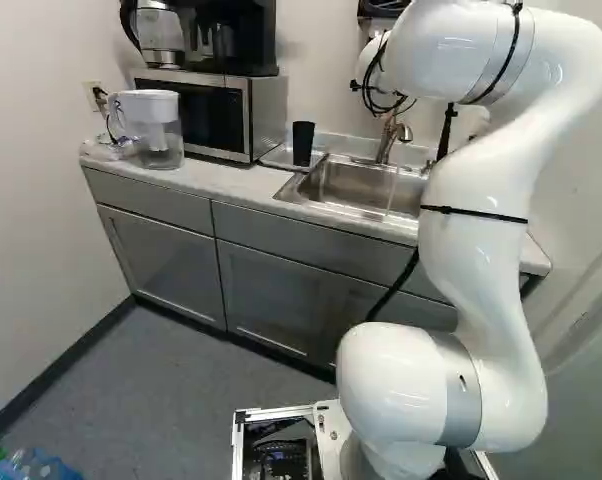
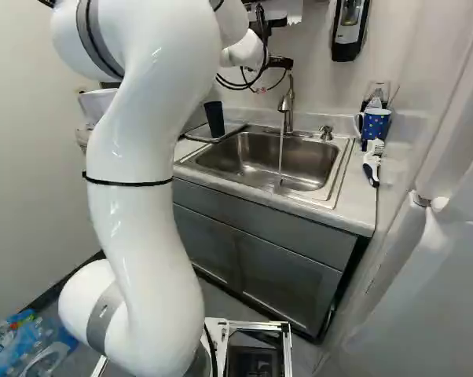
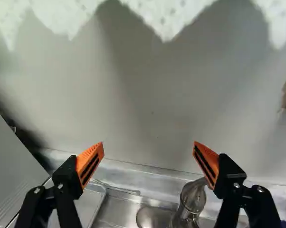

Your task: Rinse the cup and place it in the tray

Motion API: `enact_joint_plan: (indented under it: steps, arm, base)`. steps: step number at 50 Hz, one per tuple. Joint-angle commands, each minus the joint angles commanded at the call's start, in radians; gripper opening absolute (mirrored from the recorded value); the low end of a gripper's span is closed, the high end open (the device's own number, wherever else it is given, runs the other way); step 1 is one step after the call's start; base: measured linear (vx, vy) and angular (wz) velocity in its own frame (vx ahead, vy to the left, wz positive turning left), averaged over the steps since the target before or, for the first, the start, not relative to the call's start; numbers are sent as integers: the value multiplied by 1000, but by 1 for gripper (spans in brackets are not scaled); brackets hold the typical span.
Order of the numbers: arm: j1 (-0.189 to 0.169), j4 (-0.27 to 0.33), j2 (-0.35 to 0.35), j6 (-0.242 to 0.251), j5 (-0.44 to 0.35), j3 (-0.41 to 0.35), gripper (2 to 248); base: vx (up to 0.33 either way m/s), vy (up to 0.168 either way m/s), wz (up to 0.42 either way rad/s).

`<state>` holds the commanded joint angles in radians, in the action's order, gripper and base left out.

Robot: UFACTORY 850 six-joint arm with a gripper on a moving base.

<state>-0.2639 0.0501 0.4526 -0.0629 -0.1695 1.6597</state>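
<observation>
Pale wall (image 1: 31,230) and grey cabinets (image 1: 156,255) frame the light tabletop (image 1: 216,180), whose far end in the left base view is covered by the white arm (image 1: 476,190). Set into it is a steel sink (image 2: 336,182); the faucet (image 2: 287,102), at about half past twelve from the basin in the right base view, runs a thin stream of water (image 2: 280,153).

The black cup (image 1: 303,143) stands on the metal tray (image 1: 277,156), at about half past ten from the basin in the left base view. Its inside can't be made out, and part of the tray is hidden behind it.

The fingers (image 3: 90,164) are spread wide, nothing pinched between their orange pads, with the faucet close by one of them; whether they touch is hard to tell. Ahead of them hangs a dotted white paper towel (image 3: 157,14), cut off by the frame.

At two o'clock from the basin in the right base view is a blue patterned mug (image 2: 375,126), a brush (image 2: 371,166) just beside it. A microwave (image 1: 266,115) is mostly hidden by the arm there, and a water pitcher (image 1: 159,135) partly so.
</observation>
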Motion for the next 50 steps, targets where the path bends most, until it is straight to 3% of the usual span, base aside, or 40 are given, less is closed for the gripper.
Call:
enact_joint_plan:
  steps: [50]
  arm:
    - [-24, 0, -38, 0, 0, -46, 247]
  base:
    - [0, 0, 0]
